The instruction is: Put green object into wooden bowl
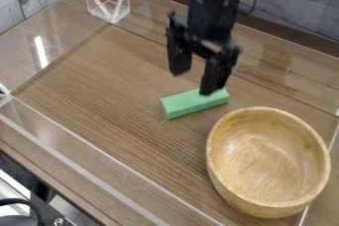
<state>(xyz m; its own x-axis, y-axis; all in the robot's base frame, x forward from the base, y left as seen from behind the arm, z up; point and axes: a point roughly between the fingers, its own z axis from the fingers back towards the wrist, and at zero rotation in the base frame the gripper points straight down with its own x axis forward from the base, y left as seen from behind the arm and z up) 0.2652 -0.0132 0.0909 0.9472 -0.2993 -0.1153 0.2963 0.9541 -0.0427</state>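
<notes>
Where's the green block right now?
Camera view, near the center: the block lies on the table, just up and left of the bowl, below the gripper.

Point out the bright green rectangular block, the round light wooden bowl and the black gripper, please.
Bright green rectangular block [189, 104]: camera view, on its top face.
Round light wooden bowl [269, 167]: camera view, on its inside.
Black gripper [205, 74]: camera view, midway between its fingertips.
</notes>
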